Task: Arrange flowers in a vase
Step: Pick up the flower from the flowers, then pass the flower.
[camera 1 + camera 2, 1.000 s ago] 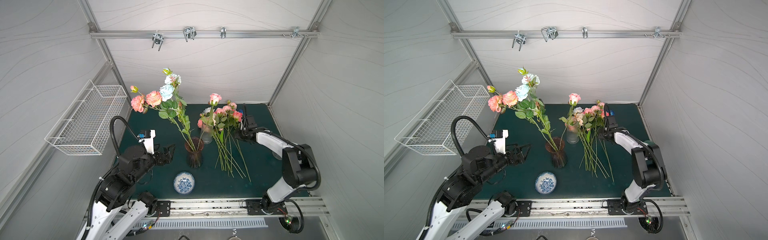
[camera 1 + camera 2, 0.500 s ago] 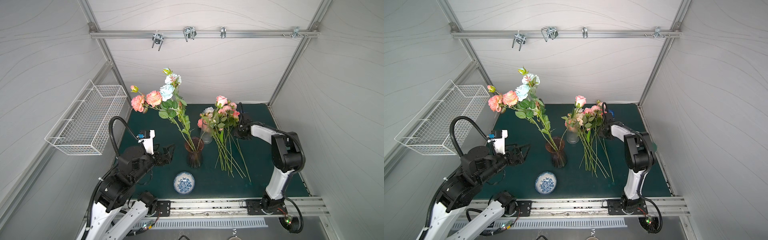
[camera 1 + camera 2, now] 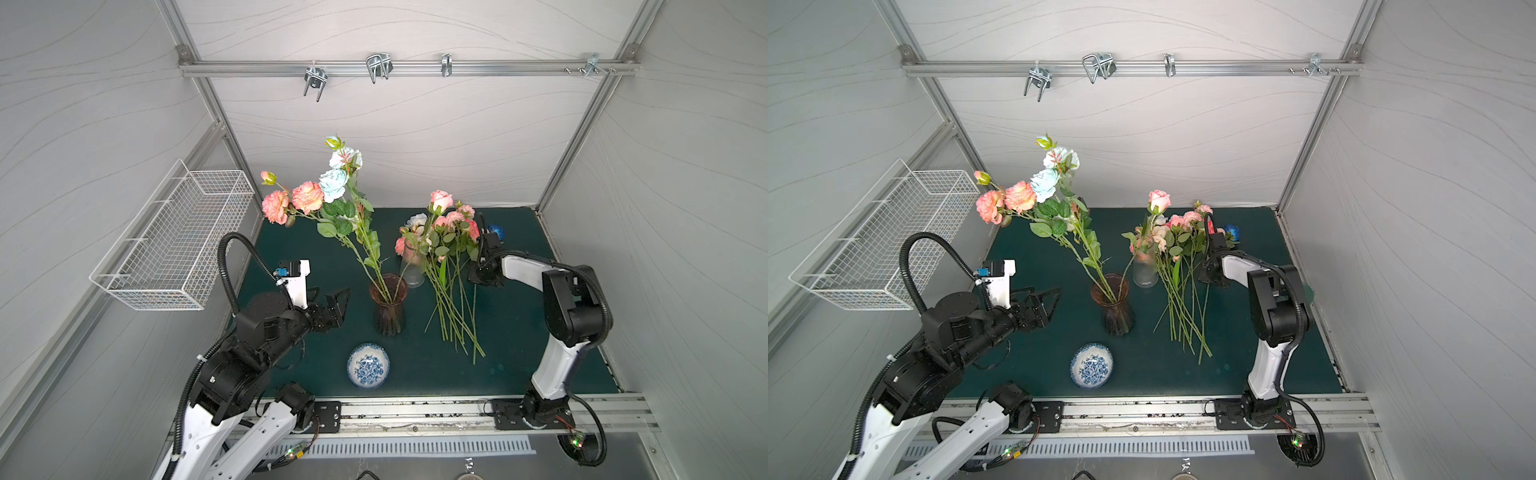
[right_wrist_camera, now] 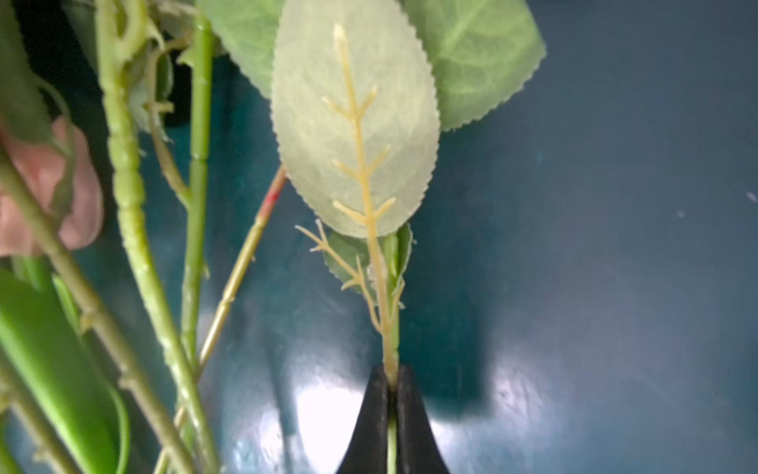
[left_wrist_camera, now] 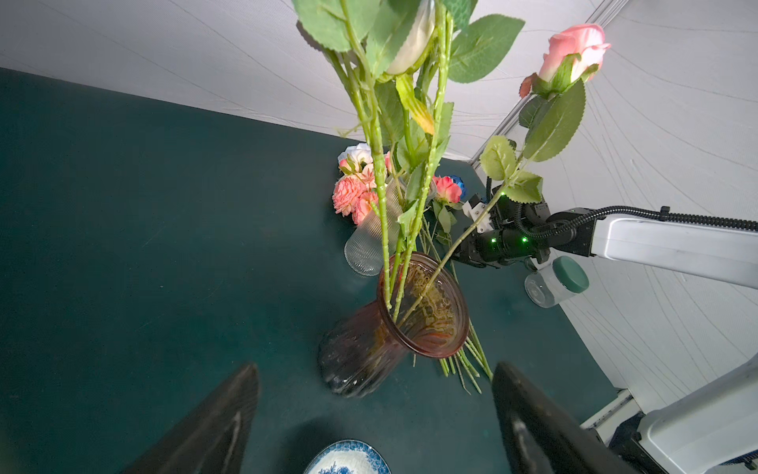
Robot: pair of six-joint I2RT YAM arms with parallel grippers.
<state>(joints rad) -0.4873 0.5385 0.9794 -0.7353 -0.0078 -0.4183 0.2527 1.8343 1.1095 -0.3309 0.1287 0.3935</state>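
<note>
right gripper [image 4: 391, 381] is pinched on one leafy stem [image 4: 390, 349] among the loose flowers [image 3: 451, 299] lying right of the vase [image 3: 388, 307]. left gripper [image 3: 328, 294] stands spread, left of the vase. risk: neighbouring stems and leaves may snag on lifting, dragging them into the clear glass [image 3: 412, 270]; the vase's bunch [image 3: 307, 197] leans left and crowds the mouth.

One amber vase [image 3: 388, 309], one clear glass [image 3: 413, 272], one bowl [image 3: 368, 365], one basket [image 3: 166, 257], one jar [image 5: 555, 283].
</note>
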